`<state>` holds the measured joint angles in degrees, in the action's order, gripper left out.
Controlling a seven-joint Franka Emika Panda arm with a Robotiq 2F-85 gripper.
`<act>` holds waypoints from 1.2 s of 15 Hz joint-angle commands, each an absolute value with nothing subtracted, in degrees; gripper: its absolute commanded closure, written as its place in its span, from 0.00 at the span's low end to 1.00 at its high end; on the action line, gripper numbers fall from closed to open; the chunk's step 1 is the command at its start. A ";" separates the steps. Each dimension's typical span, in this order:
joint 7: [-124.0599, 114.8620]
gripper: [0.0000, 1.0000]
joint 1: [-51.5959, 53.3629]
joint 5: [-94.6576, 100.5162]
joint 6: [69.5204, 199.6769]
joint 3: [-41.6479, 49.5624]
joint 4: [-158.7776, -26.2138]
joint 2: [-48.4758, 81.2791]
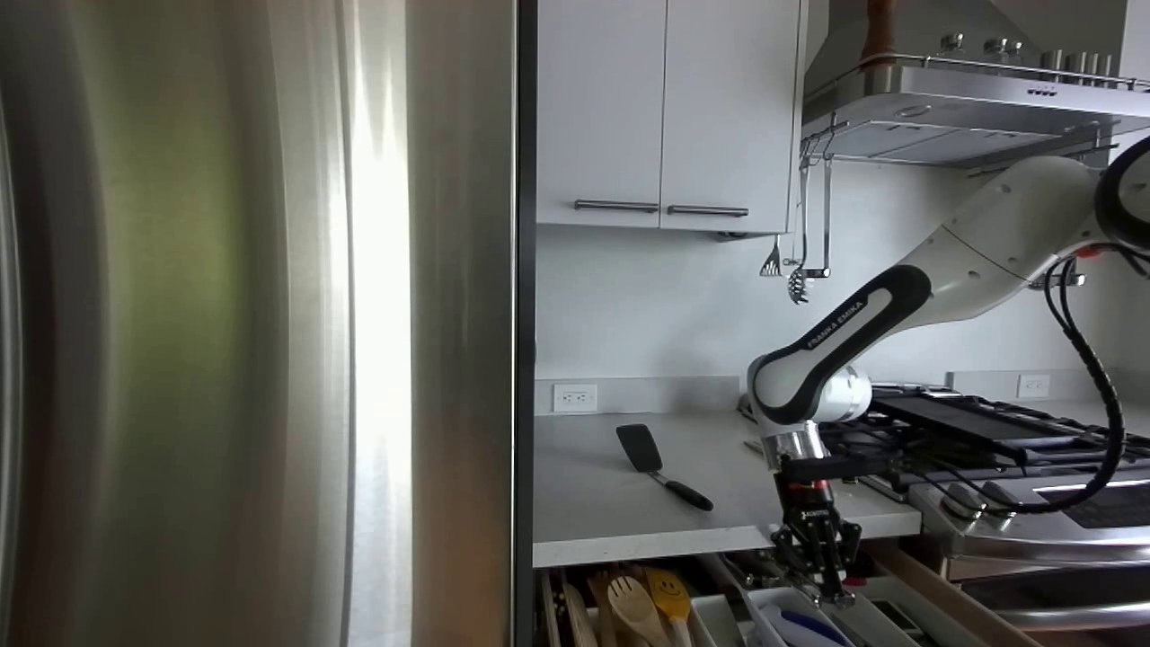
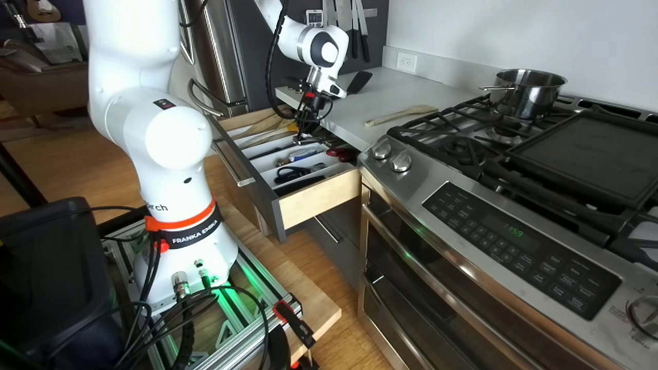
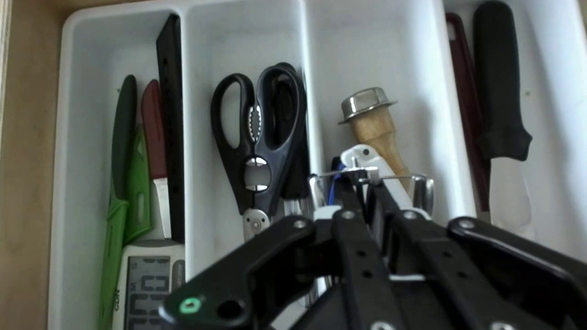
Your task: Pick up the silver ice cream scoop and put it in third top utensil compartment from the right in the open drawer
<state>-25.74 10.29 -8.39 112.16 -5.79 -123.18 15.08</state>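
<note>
Kitchen, apparently domestic. Fridge (image 1: 449, 314), steel. Cupboards (image 1: 665, 117), white, wall-hung. Hood (image 1: 970, 112), above stove (image 2: 514, 226). Pot (image 2: 522, 103), on stove. Counter (image 1: 579, 481), pale. Drawer (image 2: 318, 198), pulled out, holding utensils (image 1: 634, 611). Knives (image 2: 354, 43), hung handles-down. Background: seat (image 2: 51, 95), brown; guitar (image 2: 43, 11).

Scoop (image 3: 423, 192): finished in glossy silver metal. Utensil tray (image 3: 376, 50): smooth white plastic. Drawer side (image 2: 321, 198): pale wood, matt. Scissor handles (image 3: 273, 158): clad in smooth black plastic. Refrigerator door (image 1: 198, 314): faced in brushed, reflective metal. Cabinet handles (image 1: 616, 206), 2: metal. Cooking pot (image 2: 524, 100): finished in polished metal. Griddle (image 2: 591, 154): matt black.
</note>
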 commanded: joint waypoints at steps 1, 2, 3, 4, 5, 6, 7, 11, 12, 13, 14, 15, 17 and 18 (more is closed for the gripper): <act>-27.44 0.97 10.49 -6.50 115.29 -4.84 -122.32 16.02; -27.56 0.97 10.54 -5.96 116.08 -4.64 -122.07 16.35; -27.67 0.97 10.63 -5.44 116.91 -4.48 -121.96 16.67; -27.67 0.97 10.70 -5.11 117.47 -4.40 -121.86 17.09; -27.76 0.97 10.74 -4.86 117.30 -4.31 -121.62 17.58; -26.38 0.88 10.28 -6.46 116.38 -4.68 -122.30 16.23; -26.47 0.88 10.31 -6.23 116.50 -4.61 -122.11 16.63; -26.60 0.88 10.37 -6.05 116.57 -4.55 -121.63 17.40; -26.62 0.97 10.37 -6.04 116.57 -4.54 -121.55 17.45; -27.19 0.97 10.56 -5.43 118.12 -4.34 -121.27 17.99; -27.10 0.97 10.70 -5.18 119.51 -4.36 -120.96 18.49; -26.59 0.97 10.53 -5.84 120.43 -4.51 -120.72 18.89; -26.87 0.97 10.70 -5.20 123.80 -4.26 -120.69 19.70; -26.92 0.97 10.74 -5.16 125.18 -4.20 -120.64 20.18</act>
